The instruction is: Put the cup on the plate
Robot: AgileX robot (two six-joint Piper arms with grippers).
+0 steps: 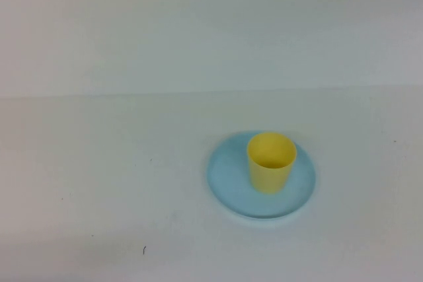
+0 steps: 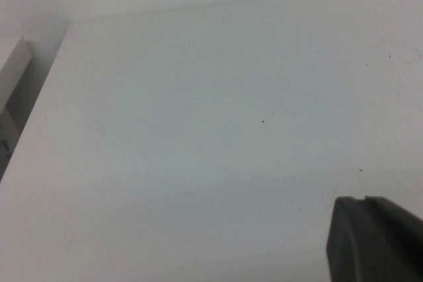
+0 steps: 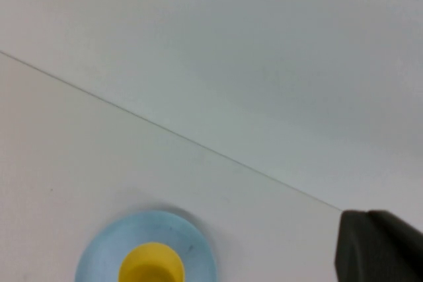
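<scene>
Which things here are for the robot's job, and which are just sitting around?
For the job:
- cup, yellow, standing upright on the plate
- plate, light blue, on the table
- right gripper, shut, empty, back from the plate
- left gripper, shut, empty, over bare table

Just there:
- white table, with a few tiny dark specks

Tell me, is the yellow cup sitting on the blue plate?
Touching. The high view shows the yellow cup standing upright on the blue plate. Neither the left gripper nor the right gripper is near it.
</scene>
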